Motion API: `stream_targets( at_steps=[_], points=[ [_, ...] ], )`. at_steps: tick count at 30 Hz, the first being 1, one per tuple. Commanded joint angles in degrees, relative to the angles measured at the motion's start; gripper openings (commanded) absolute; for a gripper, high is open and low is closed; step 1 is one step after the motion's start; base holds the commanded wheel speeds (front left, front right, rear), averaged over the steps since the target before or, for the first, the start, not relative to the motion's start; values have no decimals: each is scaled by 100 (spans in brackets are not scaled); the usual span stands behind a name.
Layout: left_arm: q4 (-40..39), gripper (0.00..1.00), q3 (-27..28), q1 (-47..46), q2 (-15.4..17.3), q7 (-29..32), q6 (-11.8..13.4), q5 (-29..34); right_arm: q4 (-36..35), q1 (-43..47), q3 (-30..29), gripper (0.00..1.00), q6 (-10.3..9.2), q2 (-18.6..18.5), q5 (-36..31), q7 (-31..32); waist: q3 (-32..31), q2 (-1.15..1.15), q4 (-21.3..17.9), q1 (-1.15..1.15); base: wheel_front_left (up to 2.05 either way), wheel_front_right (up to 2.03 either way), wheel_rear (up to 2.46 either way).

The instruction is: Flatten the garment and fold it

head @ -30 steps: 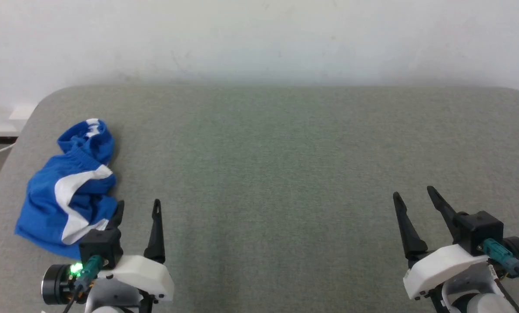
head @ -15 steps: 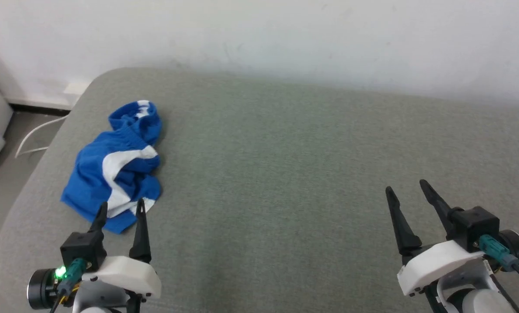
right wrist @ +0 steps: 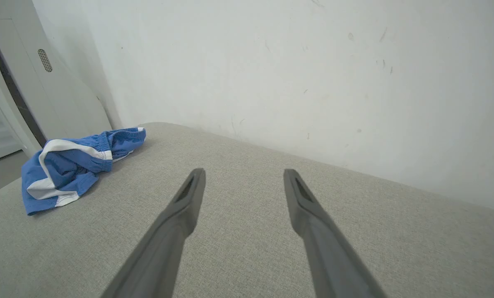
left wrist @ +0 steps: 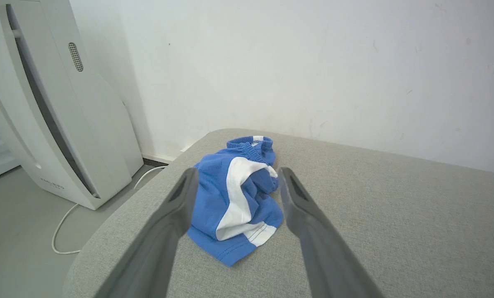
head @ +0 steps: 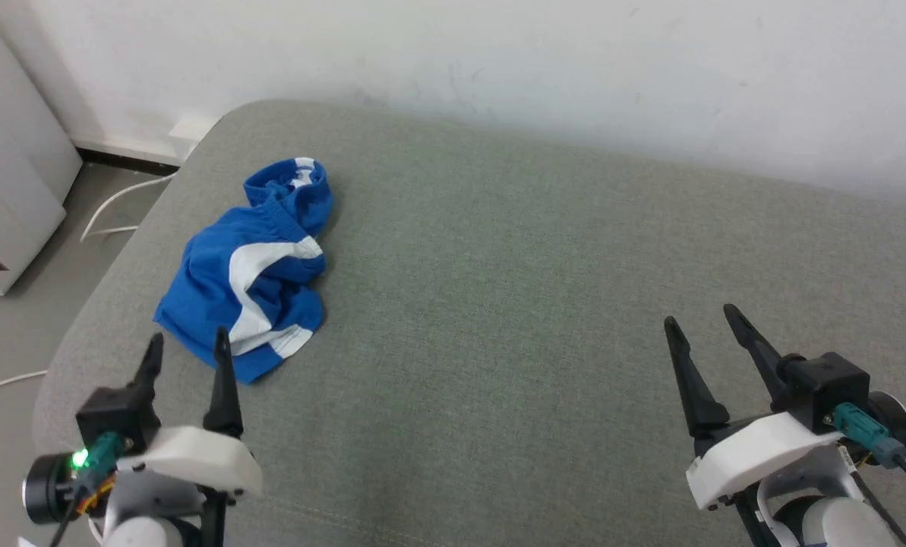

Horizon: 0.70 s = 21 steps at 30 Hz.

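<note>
Left pincer (head: 187, 336) spread wide, empty, hovering just short of the garment (head: 247, 281), which lies crumpled dead ahead at the tabletop (head: 498, 266) left end, long axis running toward the wall. Right pincer (head: 699, 314), also spread, sits well apart: left arm's nearer.

Bare lab-like room: scuffed white wall (head: 498, 53), grey padded table (head: 498, 266), floor-standing white appliance (left wrist: 56, 124), cable (left wrist: 53, 242).

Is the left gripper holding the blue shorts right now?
No, the left gripper is open and empty; the blue shorts lie crumpled on the grey cushion.
</note>
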Motion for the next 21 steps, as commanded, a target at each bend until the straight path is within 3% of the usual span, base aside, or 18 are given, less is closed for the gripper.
stream_targets(
  at_steps=[1, 12, 21],
  points=[
    [-5, 100, 48, -165, 67, 3, 52, -53, -49, -88, 16, 100, -3, 8, 55, 17, 40, 0, 38, 0, 0, 0, 0],
    [399, 100, 157, -1477, 452, 442, 68, -323, -237, -284, 138, 100, -4, 7, 57, 222, 543, 0, -55, 0, 0, 0, 0],
    [1582, 100, 57, -2786, 1091, 1534, -280, -598, -518, -463, 256, 100, -4, -117, 7, 444, 1220, 0, -408, 0, 0, 0, 0]
  ],
)
